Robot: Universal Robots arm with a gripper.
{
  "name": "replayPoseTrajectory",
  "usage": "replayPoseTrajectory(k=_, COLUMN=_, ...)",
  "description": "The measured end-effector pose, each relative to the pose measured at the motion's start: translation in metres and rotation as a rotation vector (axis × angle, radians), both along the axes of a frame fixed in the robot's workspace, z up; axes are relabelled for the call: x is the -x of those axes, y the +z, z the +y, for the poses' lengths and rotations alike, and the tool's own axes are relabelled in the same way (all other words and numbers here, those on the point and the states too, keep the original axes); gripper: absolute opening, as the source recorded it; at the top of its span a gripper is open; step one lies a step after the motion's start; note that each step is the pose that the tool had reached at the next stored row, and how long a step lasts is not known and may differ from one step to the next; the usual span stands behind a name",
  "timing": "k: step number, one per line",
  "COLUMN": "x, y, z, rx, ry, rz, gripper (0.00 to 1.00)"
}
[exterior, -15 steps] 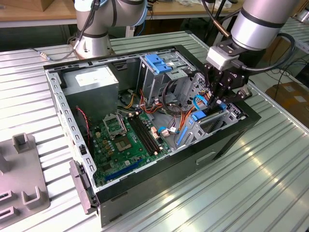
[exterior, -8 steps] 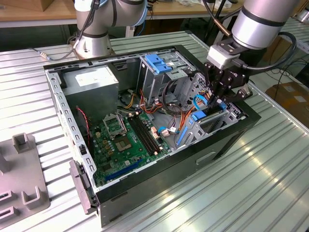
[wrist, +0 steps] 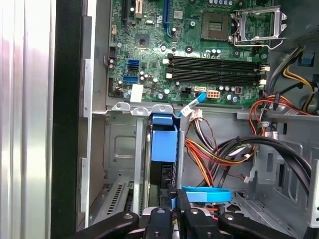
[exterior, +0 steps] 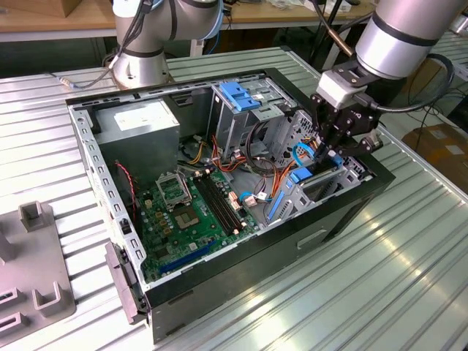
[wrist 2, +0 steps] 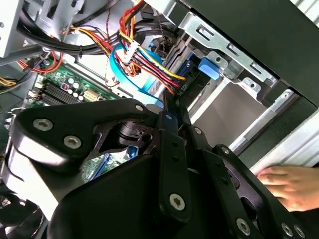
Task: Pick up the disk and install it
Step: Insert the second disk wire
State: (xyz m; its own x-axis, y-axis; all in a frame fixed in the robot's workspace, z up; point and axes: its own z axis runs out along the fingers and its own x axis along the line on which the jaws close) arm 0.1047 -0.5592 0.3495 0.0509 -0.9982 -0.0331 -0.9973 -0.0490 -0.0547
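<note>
I am watching an open computer case lying on the ribbed metal bench. Going from the exterior view's left, a grey fixture block is sitting on the bench well away from the tool, then the silver power supply and the green motherboard are lying inside the case. Further toward the exterior view's right, a blue plastic bracket is topping the tall grey drive cage, just beside the tool.

The tool is reaching down into the drive bay at the case's right corner. The disk is standing on edge in that bay, directly below the tool, its blue carrier facing up. In the first wrist view the fingers are closing narrowly about its end, apparently gripping it.

Bundled cables are running beside the tool. In the second wrist view a person's hand is resting outside the case.
</note>
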Motion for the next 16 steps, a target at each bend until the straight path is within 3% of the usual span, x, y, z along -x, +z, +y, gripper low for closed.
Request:
replayPoseTrajectory(k=1, x=-0.0001, y=-0.0002, z=-0.0017, rx=-0.0042, ry=0.0, rz=0.0, gripper=0.16)
replayPoseTrajectory(k=7, x=-0.0001, y=-0.0007, z=-0.003, rx=-0.0042, ry=0.0, rz=0.0001, gripper=0.16)
replayPoseTrajectory(k=16, x=-0.0001, y=-0.0064, z=-0.0045, rx=-0.0063, ry=0.0, rz=0.0001, gripper=0.16)
